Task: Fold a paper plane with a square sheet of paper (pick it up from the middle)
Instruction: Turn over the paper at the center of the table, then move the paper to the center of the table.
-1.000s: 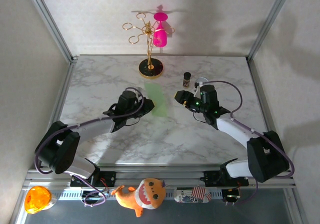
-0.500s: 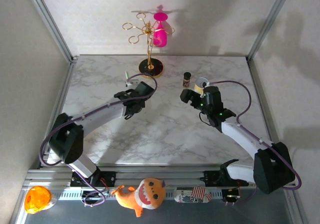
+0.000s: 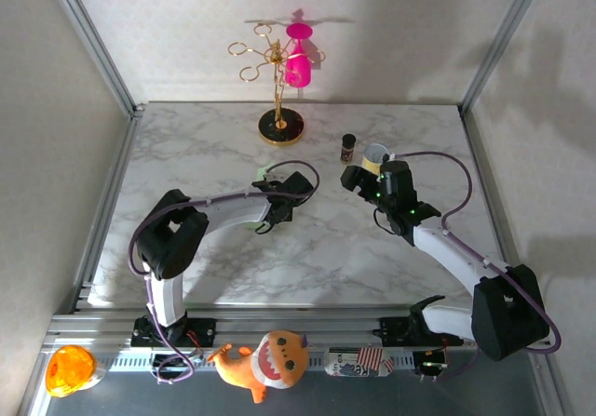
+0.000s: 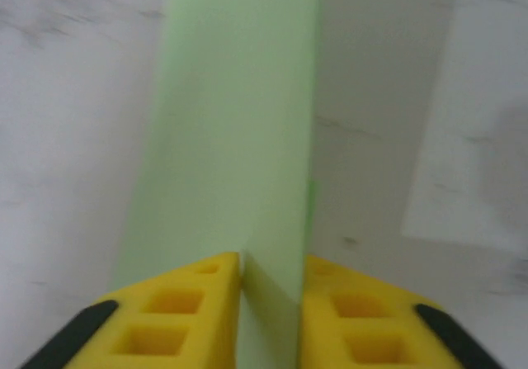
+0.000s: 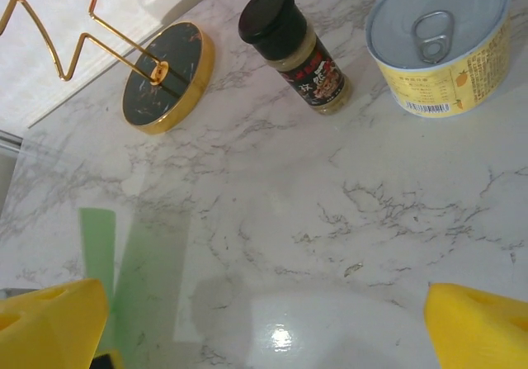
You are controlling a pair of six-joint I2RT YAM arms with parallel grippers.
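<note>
While it stretches away as a long pale green strip near the middle of the marble table (image 3: 186,155), the paper plane (image 4: 239,138) has its raised fold standing between the yellow fingers (image 4: 190,303) of the left gripper (image 4: 272,262). The pads sit slightly apart on either side of the fold, and I cannot tell whether they pinch it. At 3 o'clock from it, the right gripper (image 3: 352,176) hovers with its fingers spread wide around nothing. At 12 o'clock is the gold stand (image 3: 280,126); at 2 o'clock, the spice jar (image 3: 348,146) and, just beside it, the tin can (image 3: 375,155).
</note>
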